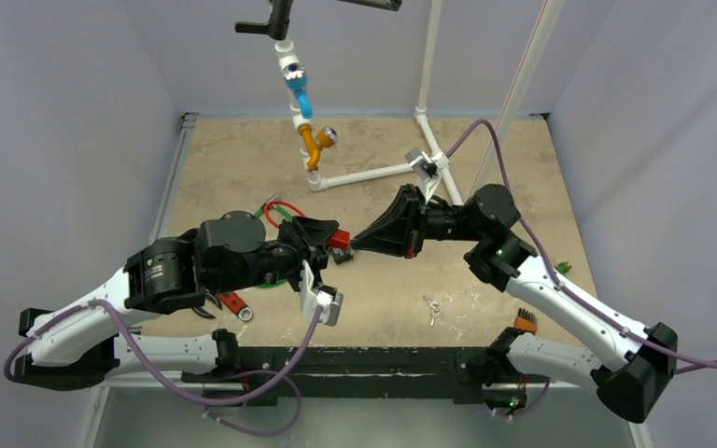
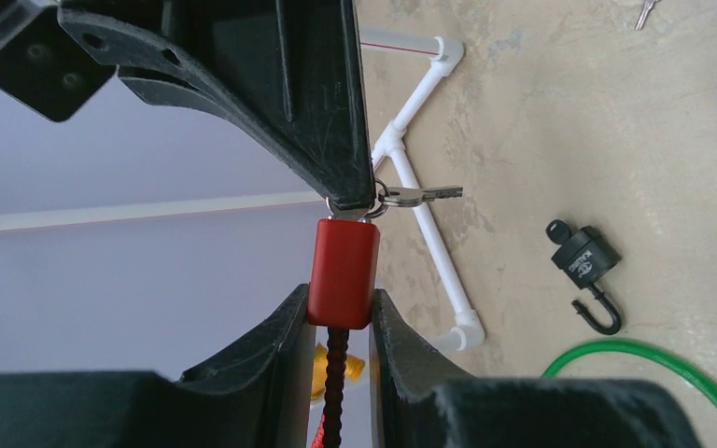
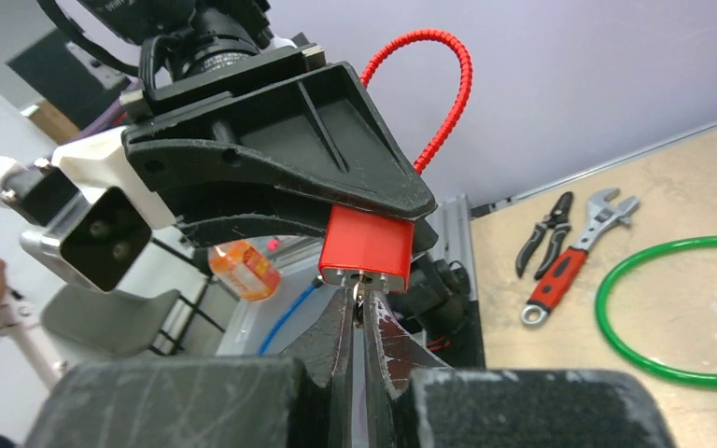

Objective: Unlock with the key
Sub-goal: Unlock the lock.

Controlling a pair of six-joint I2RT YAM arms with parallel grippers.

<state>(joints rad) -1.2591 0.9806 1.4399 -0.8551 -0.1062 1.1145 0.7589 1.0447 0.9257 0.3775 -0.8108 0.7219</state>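
Jaws on my left gripper (image 2: 340,313) are clamped on the red padlock (image 2: 344,261); right gripper (image 3: 359,317) is pinched tight on the key (image 3: 359,291) at the padlock's silver end.

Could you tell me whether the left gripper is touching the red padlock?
Touching. The left wrist view shows the left gripper pressed against both sides of the red padlock, with no gap.

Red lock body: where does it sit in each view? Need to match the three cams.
Top external: red lock dead centre, between the two arms' tips.
Left wrist: centre, upright between the fingers.
Right wrist: centre, just above the right gripper pinching the key.
Shared landmark: the left gripper, clamped on the lock in all three.
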